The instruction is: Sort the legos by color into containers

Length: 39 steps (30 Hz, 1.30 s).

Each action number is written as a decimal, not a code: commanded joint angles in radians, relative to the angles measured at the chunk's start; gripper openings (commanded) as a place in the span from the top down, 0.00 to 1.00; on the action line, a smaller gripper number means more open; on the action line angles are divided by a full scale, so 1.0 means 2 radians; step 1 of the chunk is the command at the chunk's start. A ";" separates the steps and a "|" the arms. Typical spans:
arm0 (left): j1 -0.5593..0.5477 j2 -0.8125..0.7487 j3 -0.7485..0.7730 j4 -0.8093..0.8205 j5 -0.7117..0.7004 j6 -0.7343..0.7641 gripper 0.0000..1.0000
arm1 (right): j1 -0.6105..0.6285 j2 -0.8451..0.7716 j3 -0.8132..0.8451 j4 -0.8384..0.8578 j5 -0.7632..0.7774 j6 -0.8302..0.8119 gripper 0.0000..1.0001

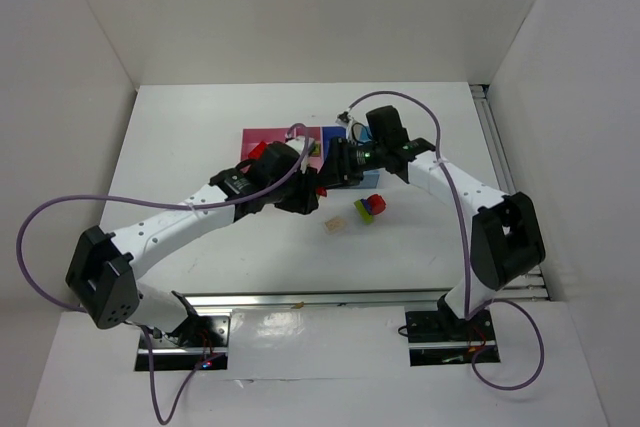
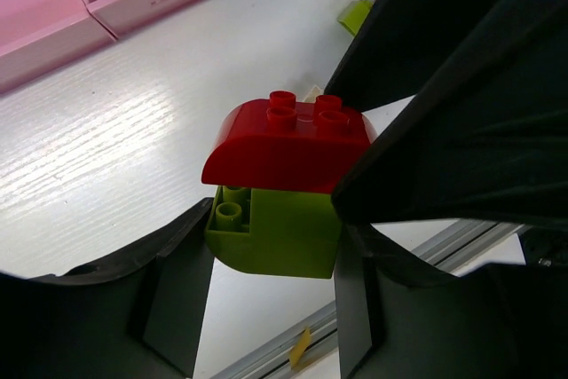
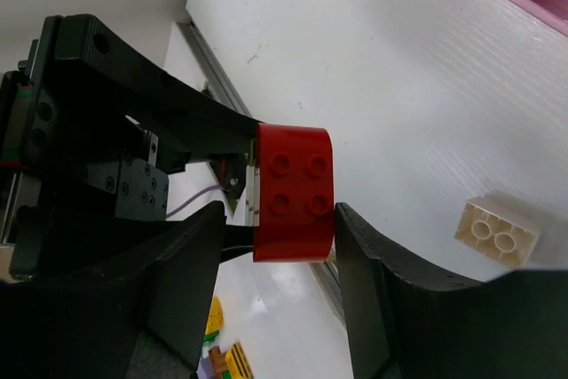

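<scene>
White table (image 1: 200,147), walled in white on three sides.

1. Row of shallow plastic bins (image 1: 262,135), pink then blue, stood at the far middle.
2. Left gripper (image 2: 271,241), held above the table. Its fingers were clamped narrow on a lime green studded brick (image 2: 293,219), which carried a red round-topped brick (image 2: 284,144).
3. Right gripper (image 3: 280,219), fingers set close about that red brick. One finger (image 3: 373,264) touched it; whether it gripped could not be told.
4. Cream studded brick (image 3: 497,230), loose on the table near a red, lime and blue clump (image 1: 372,207).
</scene>
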 commanded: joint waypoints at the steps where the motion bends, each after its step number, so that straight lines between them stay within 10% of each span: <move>1: 0.002 -0.015 0.005 0.025 0.003 0.005 0.79 | 0.007 0.015 -0.003 0.044 -0.048 0.017 0.40; 9: 0.002 -0.024 0.010 0.025 -0.012 0.001 0.80 | 0.007 0.024 -0.003 0.040 -0.048 0.011 0.38; 21: 0.002 -0.034 -0.001 -0.009 -0.030 -0.011 0.86 | 0.007 -0.017 -0.008 0.019 0.113 0.022 0.73; 32: 0.013 -0.075 -0.051 -0.040 -0.034 -0.053 0.93 | 0.007 -0.029 -0.004 0.033 0.243 0.075 0.73; 39: 0.111 -0.112 -0.051 -0.126 -0.039 -0.099 0.98 | 0.040 0.078 0.142 0.026 0.249 0.042 0.73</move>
